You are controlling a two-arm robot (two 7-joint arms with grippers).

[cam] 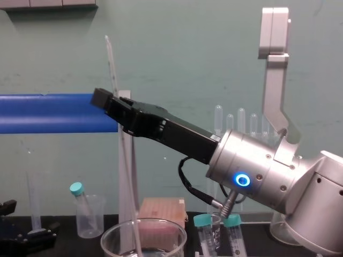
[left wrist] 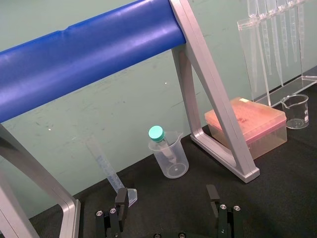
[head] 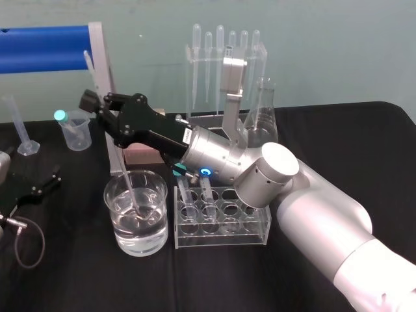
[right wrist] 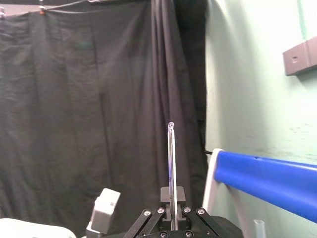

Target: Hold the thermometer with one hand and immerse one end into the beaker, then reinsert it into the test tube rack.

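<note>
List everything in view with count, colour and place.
beaker: one, clear, holding water, front left.
thermometer: one, clear glass, lower end inside the beaker.
test tube rack: one, clear, right of the beaker.
capped tubes: two, teal caps, in the rack.
plastic beaker: one, cloudy, back left, holding a teal-capped tube.
graduated cylinder: one, clear, far left.
pipettes: about six, clear, at the back.
conical flask: one, clear, behind the rack.
tip box: one, pink, behind the beaker.
blue bar: one, blue, back left.
right tool: one, black, shut on the thermometer.
left tool: one, black, open, parked far left.
</note>
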